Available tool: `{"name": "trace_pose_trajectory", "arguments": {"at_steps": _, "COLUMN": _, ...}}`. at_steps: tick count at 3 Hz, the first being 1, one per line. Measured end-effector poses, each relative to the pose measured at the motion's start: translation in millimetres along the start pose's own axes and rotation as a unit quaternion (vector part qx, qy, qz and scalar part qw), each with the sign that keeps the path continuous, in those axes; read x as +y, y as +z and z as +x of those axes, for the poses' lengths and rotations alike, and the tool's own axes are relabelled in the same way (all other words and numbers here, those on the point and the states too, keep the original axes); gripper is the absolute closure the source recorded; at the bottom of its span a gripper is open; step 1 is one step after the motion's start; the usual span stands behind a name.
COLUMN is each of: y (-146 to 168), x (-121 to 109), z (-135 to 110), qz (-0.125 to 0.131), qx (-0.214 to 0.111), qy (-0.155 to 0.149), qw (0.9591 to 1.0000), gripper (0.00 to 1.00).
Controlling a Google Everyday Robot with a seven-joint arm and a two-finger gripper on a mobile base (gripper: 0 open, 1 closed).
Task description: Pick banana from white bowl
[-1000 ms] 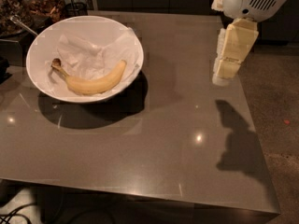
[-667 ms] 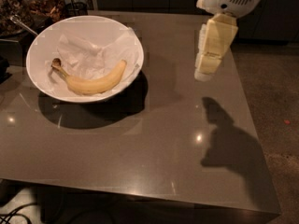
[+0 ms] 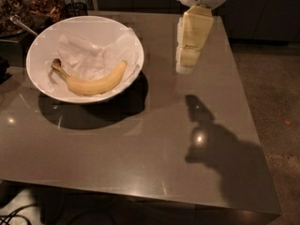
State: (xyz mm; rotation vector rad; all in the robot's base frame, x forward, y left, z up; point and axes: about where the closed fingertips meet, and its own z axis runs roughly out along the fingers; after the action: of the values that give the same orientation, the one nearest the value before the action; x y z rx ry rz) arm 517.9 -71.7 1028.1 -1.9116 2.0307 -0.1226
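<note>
The banana [image 3: 96, 82] is yellow and curved, with a dark stem end at the left. It lies in the white bowl [image 3: 40, 43] on crumpled white paper [image 3: 86, 55], at the table's back left. My gripper [image 3: 184, 67] hangs down from the white arm at the top centre-right. It is above the table, to the right of the bowl and apart from it.
The grey table [image 3: 140, 149] has its right edge near the floor strip at the right. Dark clutter with a metal utensil [image 3: 21, 25] sits behind the bowl at the far left. The arm's shadow [image 3: 211, 139] falls on the table's right part.
My gripper has moved left, toward the bowl. The banana and bowl have not moved.
</note>
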Motion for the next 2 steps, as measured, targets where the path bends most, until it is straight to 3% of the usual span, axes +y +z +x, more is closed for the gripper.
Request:
{"name": "trace_pose_trajectory", "arguments": {"at_steps": 1, "y": 3.6, "x": -5.5, "z": -9.4, "qz": 0.003, "qx": -0.021, "qy": -0.003, "qw": 0.9998, "gripper": 0.0}}
{"name": "trace_pose_trajectory", "arguments": {"at_steps": 2, "y": 21.9, "x": -10.9, "z": -38.3, "qz": -0.005, "qx": -0.031, "qy": -0.031, "qw": 0.999, "gripper": 0.0}}
